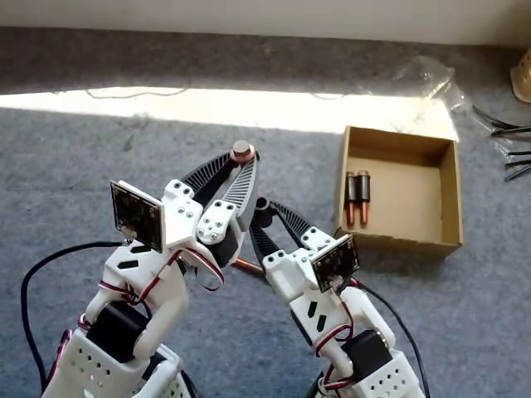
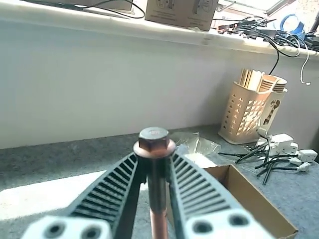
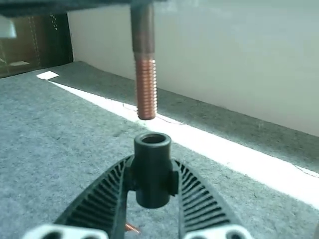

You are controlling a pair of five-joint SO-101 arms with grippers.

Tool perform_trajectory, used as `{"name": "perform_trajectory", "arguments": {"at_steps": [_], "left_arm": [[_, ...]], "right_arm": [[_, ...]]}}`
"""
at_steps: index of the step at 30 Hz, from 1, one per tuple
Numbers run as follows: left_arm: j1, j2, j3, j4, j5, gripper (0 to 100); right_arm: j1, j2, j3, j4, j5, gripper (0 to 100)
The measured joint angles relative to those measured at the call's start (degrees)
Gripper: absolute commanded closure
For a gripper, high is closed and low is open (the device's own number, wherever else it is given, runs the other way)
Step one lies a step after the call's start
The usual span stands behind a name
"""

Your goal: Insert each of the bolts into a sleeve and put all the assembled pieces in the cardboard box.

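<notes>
Left hand (image 2: 154, 162) is clamped on a bolt (image 2: 153, 144), fingers pinching the shank just under the hex head, threads hanging down. I judge it rigid, dense for its size and slick-plated. That under-head grip suits it, since the flange stops it sliding through the ribbed fingers. Right hand (image 3: 152, 174) is closed around a dark sleeve (image 3: 152, 159), held mid-body and upright with the bore facing up. It looks stiff and smooth-walled, so it may pivot if the bolt lands on the rim. The bolt tip hangs above the bore, apart from it and roughly in line, not yet entered. A loose bolt (image 1: 249, 267) lies on the bench between the two arms. The bench (image 1: 99, 166) is covered in grey carpet-like nap, soft and grippy, so dropped parts should stay put. A sunlit strip crosses it. Further right is the box (image 1: 398, 138), open-topped, with two assembled pieces (image 1: 357, 199) side by side by its left wall. Beyond it lie clear plastic wrap (image 1: 431, 79), black cables (image 1: 510, 149) and a basket (image 1: 523, 75) by the wall.
</notes>
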Motion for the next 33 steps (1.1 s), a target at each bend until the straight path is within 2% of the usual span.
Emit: {"name": "perform_trajectory", "arguments": {"at_steps": [21,33], "left_arm": [[-0.09,-0.09,2.29,0.0,0.0,100],[2.11,0.0,2.37,0.0,0.0,100]], "right_arm": [[0.0,0.0,0.0,0.0,0.35,99.5],[-0.09,0.0,0.0,0.0,0.35,99.5]]}}
